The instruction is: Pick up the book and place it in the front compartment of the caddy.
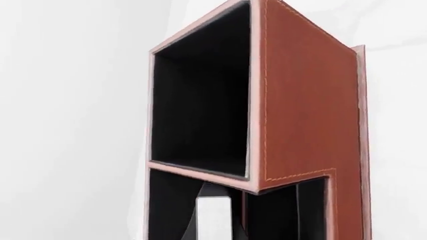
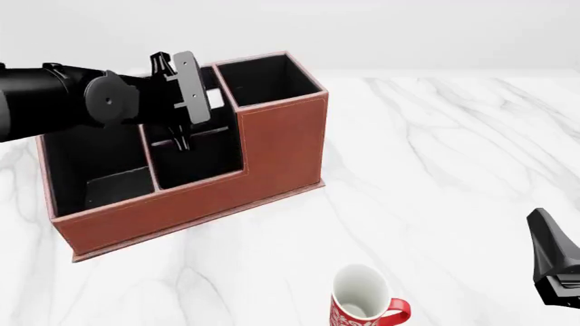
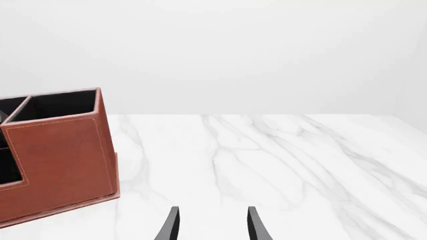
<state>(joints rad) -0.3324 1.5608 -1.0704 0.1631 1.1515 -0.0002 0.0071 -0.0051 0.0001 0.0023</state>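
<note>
Right wrist view. Caddy (image 3: pixel 57 150) seen at one edge of frame: reddish-brown leather-look outer wall with pale stitching, stepped down to a lower wall; black-lined tall square end cell open on top. Stands on white marble table (image 3: pixel 280 160) with grey veining. Right gripper (image 3: pixel 212 225) low in frame, two dark fingertips (image 3: pixel 171 226) apart, nothing between them. Plain pale backdrop behind.

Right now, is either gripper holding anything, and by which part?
The left gripper holds the book near one end; the exact contact is hidden. The right gripper is open and empty.
</note>
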